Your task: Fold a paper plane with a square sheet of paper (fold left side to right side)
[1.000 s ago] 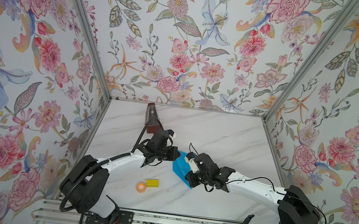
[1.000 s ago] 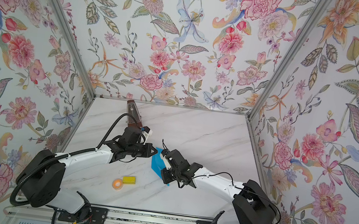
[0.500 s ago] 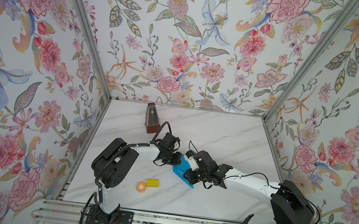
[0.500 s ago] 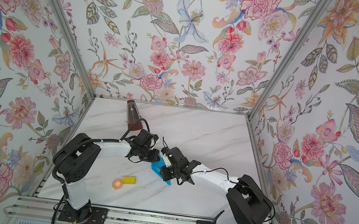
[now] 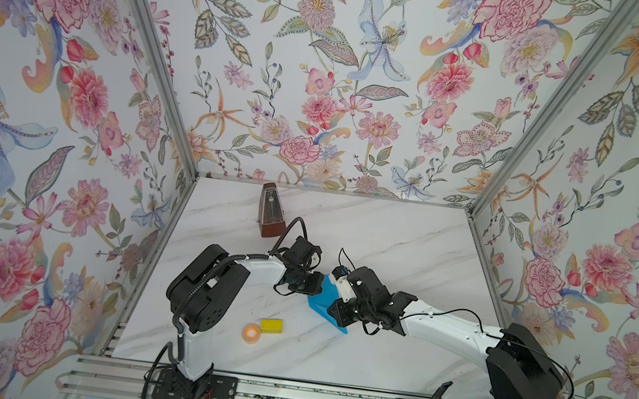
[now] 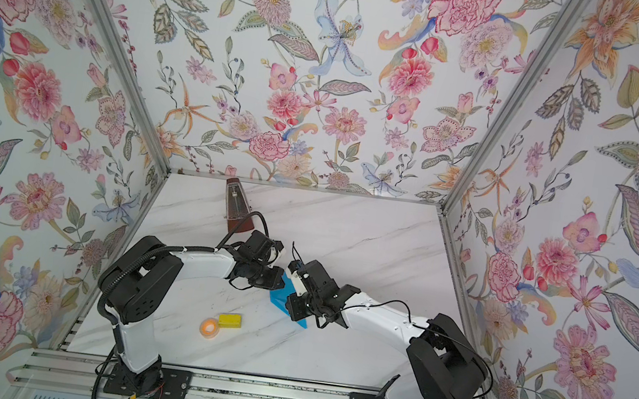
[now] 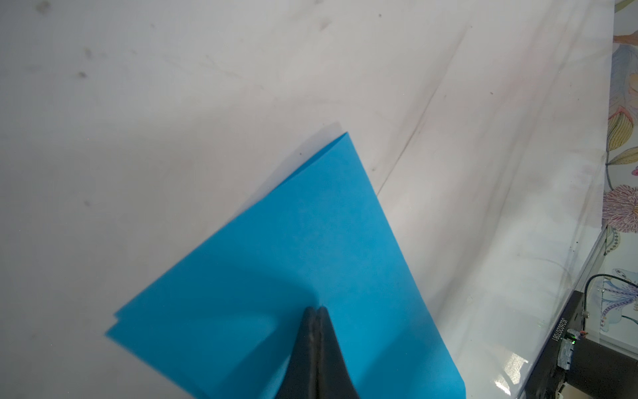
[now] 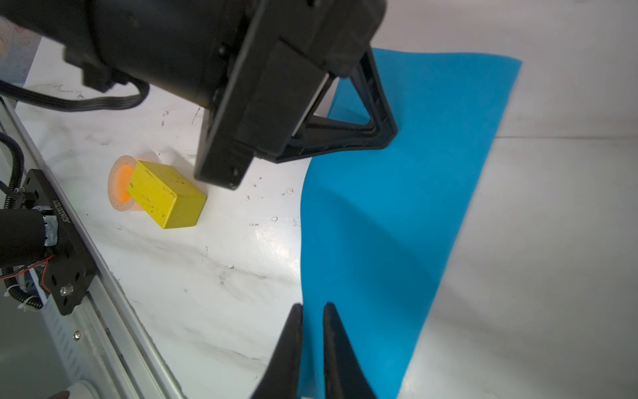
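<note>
In both top views the sheet of paper, bright blue and folded over, lies near the middle of the tabletop, a little toward the front edge, with one corner pointing at that edge. The left gripper comes down on its left part and the right gripper on its right part, so the two wrists cover most of the blue. A brown metronome stands near the back edge, left of centre. A yellow block and an orange tape roll sit just beside each other toward the front left corner, apart from the paper.

The left wrist view shows the left gripper with its fingers pressed together, their tips resting on the top layer of the sheet of paper. At one corner a second layer peeks out from beneath the first.

In the right wrist view the right gripper has its fingers a narrow slit apart at the paper's curved edge, with blue showing in the slit. Whether they nip the sheet of paper cannot be told. The sheet looks slightly bowed along that edge. Farther along, a finger of the left gripper presses onto the blue surface. The yellow block hides part of the orange tape roll.
</note>
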